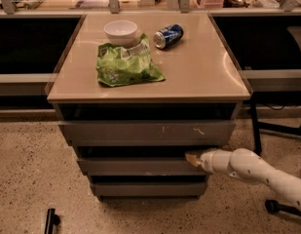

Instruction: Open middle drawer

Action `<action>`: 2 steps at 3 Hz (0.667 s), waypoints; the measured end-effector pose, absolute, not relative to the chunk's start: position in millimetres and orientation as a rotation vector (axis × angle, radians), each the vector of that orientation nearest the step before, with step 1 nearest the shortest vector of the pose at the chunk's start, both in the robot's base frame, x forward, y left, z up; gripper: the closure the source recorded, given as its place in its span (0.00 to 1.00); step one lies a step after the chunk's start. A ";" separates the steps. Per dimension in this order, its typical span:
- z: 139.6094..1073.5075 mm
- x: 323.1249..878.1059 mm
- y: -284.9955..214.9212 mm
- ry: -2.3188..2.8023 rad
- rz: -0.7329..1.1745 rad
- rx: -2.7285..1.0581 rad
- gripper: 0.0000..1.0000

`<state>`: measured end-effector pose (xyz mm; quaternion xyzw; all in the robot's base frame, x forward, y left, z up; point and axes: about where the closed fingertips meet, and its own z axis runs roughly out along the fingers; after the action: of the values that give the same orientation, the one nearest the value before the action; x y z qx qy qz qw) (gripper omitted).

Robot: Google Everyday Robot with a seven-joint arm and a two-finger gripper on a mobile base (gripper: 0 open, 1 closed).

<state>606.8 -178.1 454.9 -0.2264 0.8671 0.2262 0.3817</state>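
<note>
Camera view showed me the gripper (193,159) low on the right, its tip at the upper right edge of the middle drawer (135,166), which sat between the scratched top front (145,132) and the narrow bottom front (147,188). The gripper was shut, but I could not tell whether it gripped anything. Above lay a green bag (126,66), a bowl (121,31) and a can (168,35)

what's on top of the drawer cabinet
A white bowl, a green chip bag in front of it and a blue can on its side. Anything under the bag is covered. The gripper is lower, at the top edge of the middle drawer.
</note>
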 end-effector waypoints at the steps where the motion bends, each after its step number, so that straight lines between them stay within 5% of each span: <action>1: 455.6 609.1 -175.9 2.213 0.576 -0.573 1.00; 2: 448.3 631.4 -168.8 2.196 0.545 -0.531 1.00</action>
<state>631.4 -168.8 448.3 -0.2098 0.8669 0.2153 0.3976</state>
